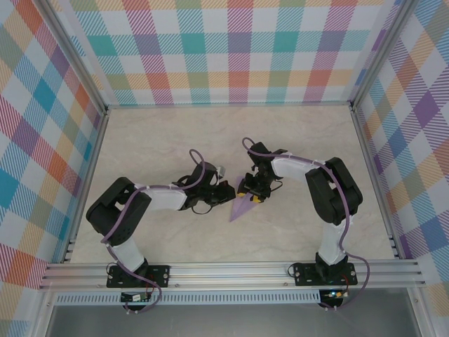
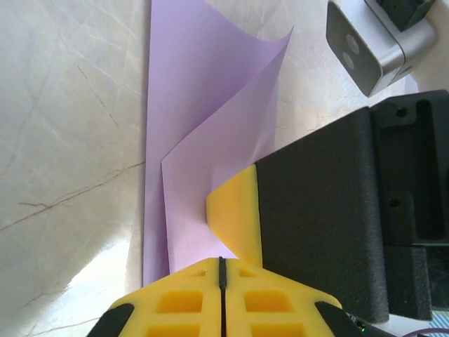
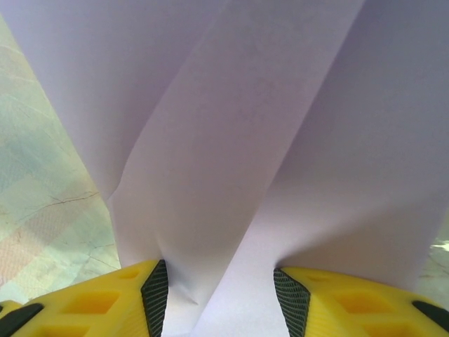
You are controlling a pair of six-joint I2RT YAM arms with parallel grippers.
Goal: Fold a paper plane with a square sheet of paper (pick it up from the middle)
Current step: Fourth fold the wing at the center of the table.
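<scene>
I see bare tabletop (image 1: 175, 140) open toward the far edge and both side edges, with the checked walls (image 1: 231, 49) fencing it on three sides. The aluminium rail (image 1: 231, 270) runs along the near edge.

Both arms meet in the middle, nearer the near edge, so room is tight there. My left gripper (image 1: 223, 191) sits just beside the right gripper (image 1: 254, 195).

The paper plane (image 1: 242, 208) lies between and under them. Its long axis runs on a diagonal, sharp tip toward the near-left corner, wide end under the right gripper with a flap standing up.

The right claw stands half apart, and its fingers (image 2: 235, 214) press the fold between them. The left claw is closed at the paper's edge; I cannot tell whether it pinches any.
</scene>
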